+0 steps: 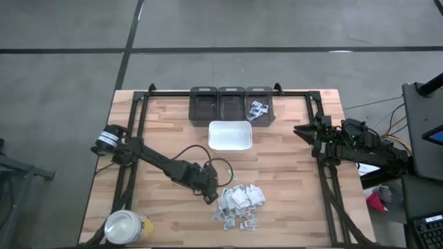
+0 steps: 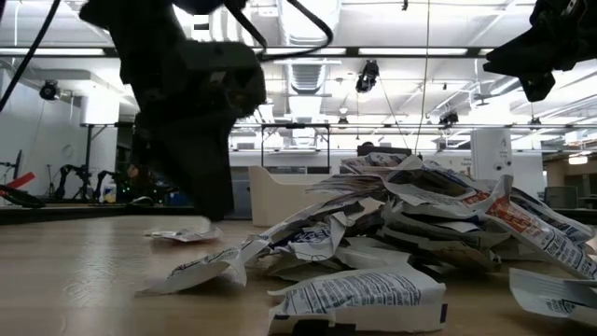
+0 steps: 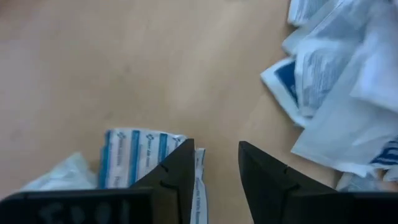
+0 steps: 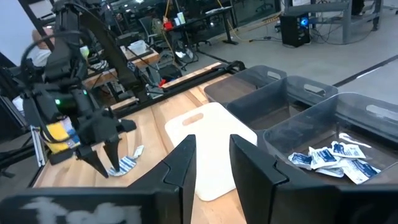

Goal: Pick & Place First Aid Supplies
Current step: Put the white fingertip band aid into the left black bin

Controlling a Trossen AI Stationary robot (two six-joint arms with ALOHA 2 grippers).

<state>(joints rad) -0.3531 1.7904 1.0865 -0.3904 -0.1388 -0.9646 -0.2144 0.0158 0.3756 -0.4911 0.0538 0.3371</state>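
Wooden planks form the surface (image 1: 166,124), and the first aid supplies (image 1: 239,205) lie on it as a loose pile of small white packets near the front edge, right of the middle. The left end effector (image 1: 210,196) is low at the left border of this pile. In the left wrist view its two dark fingers (image 3: 180,174) stand apart with bare wood between them, so it is open and grips nothing; one blue-striped packet (image 3: 140,155) lies just beside one finger and is partly hidden by it. In the low view this arm is only a dark shape, and its fingertips are hard to make out there. A few more packets (image 1: 258,109) lie in the rightmost of three dark bins (image 1: 232,102) at the back. The white tray (image 1: 229,135) sits just in front of the bins. The right end effector (image 1: 302,130) waits at the right side, above the surface; its fingers (image 4: 180,163) are parted and hold nothing. The yellow jar (image 1: 127,227) at the front left corner sits just above the picture's bottom edge.
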